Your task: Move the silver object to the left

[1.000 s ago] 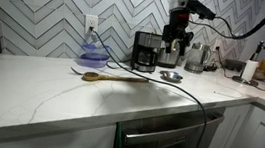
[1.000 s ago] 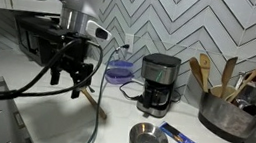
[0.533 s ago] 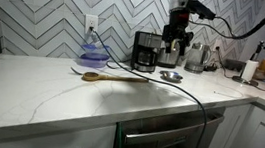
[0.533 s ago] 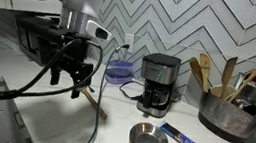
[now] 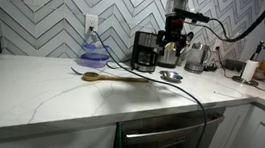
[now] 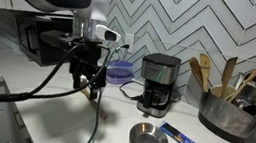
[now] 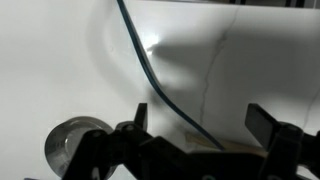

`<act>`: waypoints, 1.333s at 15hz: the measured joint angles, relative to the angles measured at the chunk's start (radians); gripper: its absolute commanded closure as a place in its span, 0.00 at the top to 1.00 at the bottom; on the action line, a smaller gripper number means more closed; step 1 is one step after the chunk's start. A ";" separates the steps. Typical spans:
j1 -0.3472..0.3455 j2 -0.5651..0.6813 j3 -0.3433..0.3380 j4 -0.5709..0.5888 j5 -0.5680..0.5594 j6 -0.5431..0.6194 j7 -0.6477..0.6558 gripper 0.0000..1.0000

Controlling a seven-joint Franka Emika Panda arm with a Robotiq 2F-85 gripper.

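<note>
A wooden spoon [image 5: 112,78] lies on the worktop [image 5: 39,99], with a purple bowl [image 5: 95,54] at its eleven o'clock and a coffee maker [image 5: 146,51] at its two o'clock. A blue packet [image 6: 178,137] lies at the coffee maker's five o'clock.

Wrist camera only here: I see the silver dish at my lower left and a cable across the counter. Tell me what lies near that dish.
Observer: A blue packet lies right beside the silver dish, on the side toward the pot of utensils.
Operator: Give me the gripper's height.
Observer: The gripper hangs in the air, clear of the counter and off to one side of the dish, not over it.
Operator: Name anything else lying on the counter.
Observer: A wooden spoon lies apart from the dish, on the side of a purple bowl.
</note>
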 measured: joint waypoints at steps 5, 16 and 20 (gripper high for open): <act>-0.009 0.083 0.027 0.001 -0.150 0.130 0.199 1.00; -0.043 0.253 0.017 0.035 -0.316 0.280 0.316 1.00; -0.046 0.311 0.009 0.065 -0.331 0.318 0.320 1.00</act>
